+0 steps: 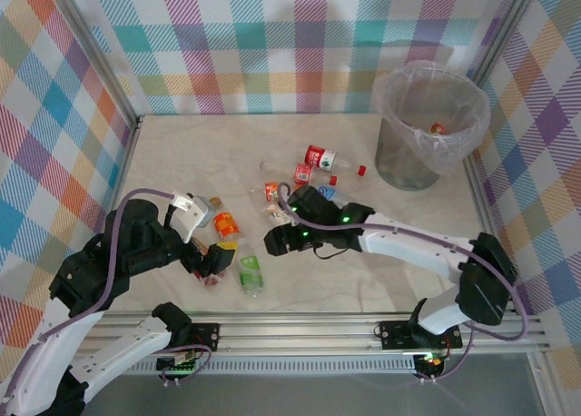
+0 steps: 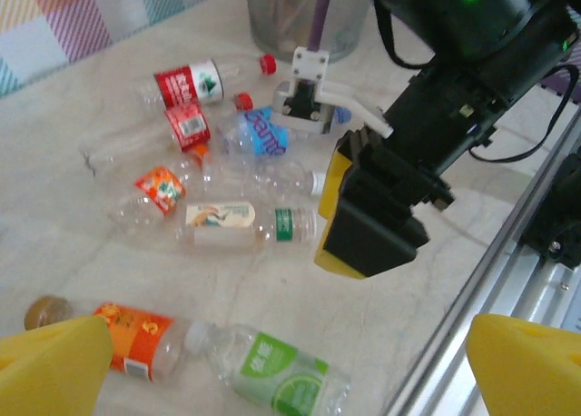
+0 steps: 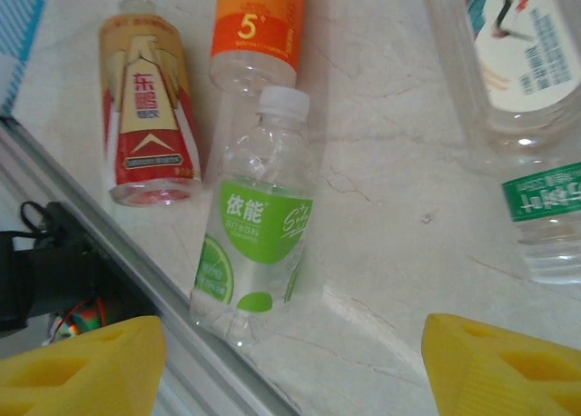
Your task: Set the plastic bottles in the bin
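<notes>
The round grey waste bin (image 1: 399, 166) w/ crinkly clear bag liner stands at the far right corner of the pale marbled worktop (image 1: 182, 153); sth orange-red lies inside, too small to tell what. The clear plastic bottles lie scattered mid-worktop, left of the bin in the top view, all outside it. These are a red-label bottle w/ red cap (image 2: 186, 82) nearest the bin, a crushed red-label bottle (image 2: 186, 123) just beside it, a blue-label bottle (image 2: 263, 130), a crushed orange-label bottle (image 2: 162, 187) & a white-label bottle w/ green band (image 2: 245, 225). Nearer the arms, an orange-label bottle (image 3: 256, 30), a green-label bottle w/ white cap (image 3: 259, 243) & a red-and-tan-label bottle (image 3: 145, 116) lie close together nr the metal front rail (image 1: 318, 323). The left hand (image 2: 290, 375) is spread wide, yellow pads (image 2: 54, 366) far apart, gripping nothing; it hovers above the green-label & orange-label bottles. The right hand (image 3: 295, 371) has its fingers apart too, gripping nothing. It hangs over bare worktop just short of the green-label bottle's base, w/ the white-label bottle at the right of its wrist view.
</notes>
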